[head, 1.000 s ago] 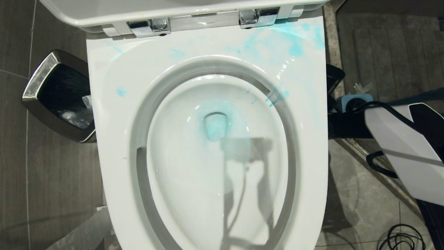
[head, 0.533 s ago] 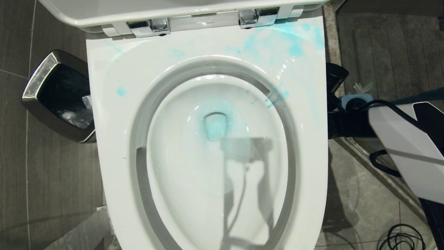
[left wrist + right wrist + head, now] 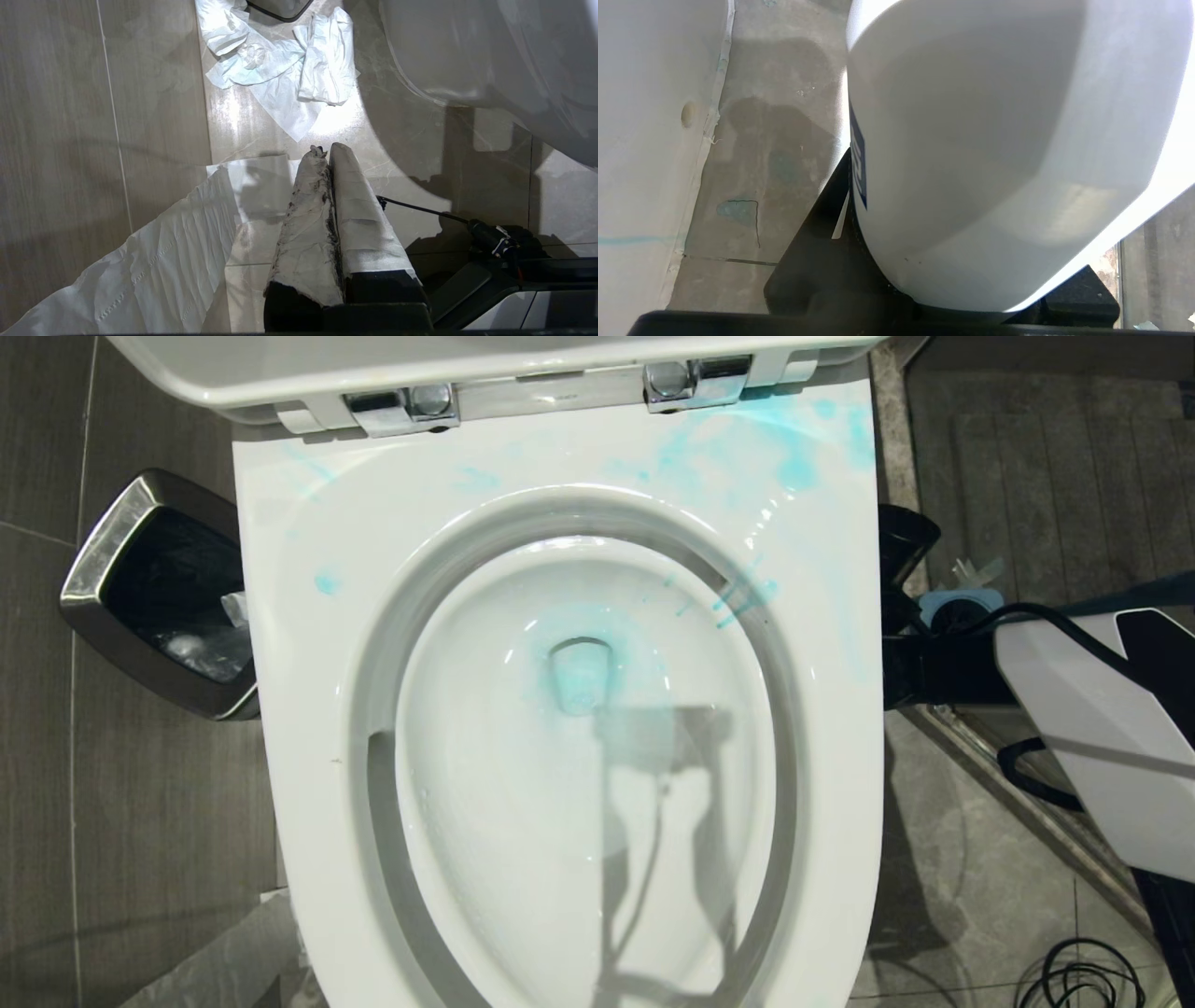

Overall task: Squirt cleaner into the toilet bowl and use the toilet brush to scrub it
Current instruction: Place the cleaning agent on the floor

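The right arm [image 3: 1092, 728] reaches in from four o'clock, its right gripper [image 3: 924, 280] clamped around a white cleaner bottle [image 3: 994, 149], while the left gripper [image 3: 327, 158] hangs low, its fingers pressed together.

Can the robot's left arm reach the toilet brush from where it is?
Probably not. The left gripper hangs low on the toilet's left, while the brush holder stands on the far right side, with the toilet between them.

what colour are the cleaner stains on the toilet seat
Turquoise blue smears on the white toilet seat, clearest in the head view.
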